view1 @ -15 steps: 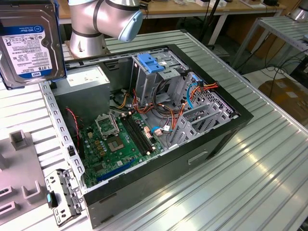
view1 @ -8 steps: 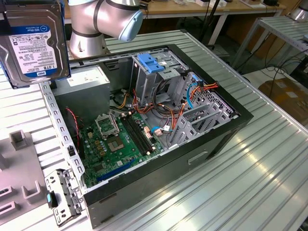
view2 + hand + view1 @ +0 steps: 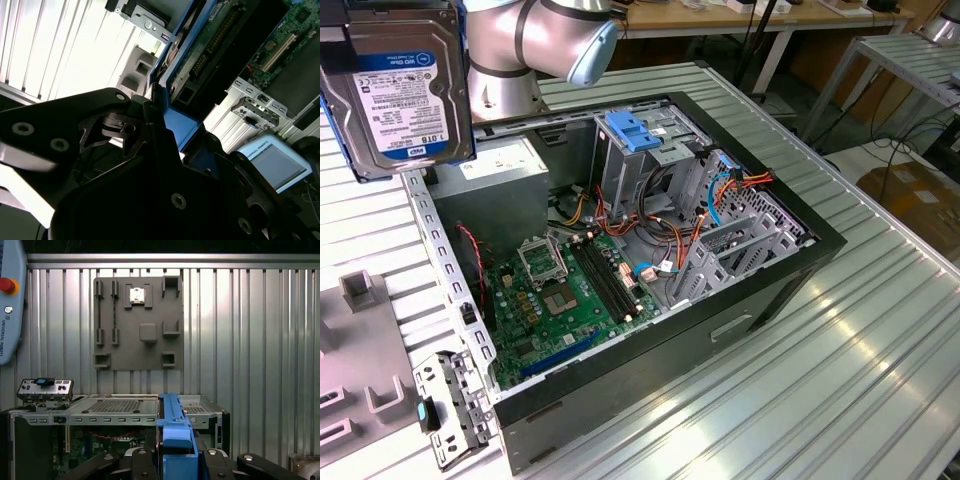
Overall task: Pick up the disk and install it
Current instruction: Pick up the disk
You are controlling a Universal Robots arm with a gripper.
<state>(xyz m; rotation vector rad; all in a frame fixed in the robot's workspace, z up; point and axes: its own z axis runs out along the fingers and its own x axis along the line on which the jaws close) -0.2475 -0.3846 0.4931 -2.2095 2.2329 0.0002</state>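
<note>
The tool is clamped tight on the hard disk by its blue rails, holding it aloft at ten o'clock from the open computer case. Pickup looks done; seating it in the drive cage remains.

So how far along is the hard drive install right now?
Pickup looks done: the flat silver hard drive with blue side rails is in the air, outside the open black computer case. In hand: the claw is shut on its blue rail. Left: the drive is not yet in the grey drive cage.
</note>
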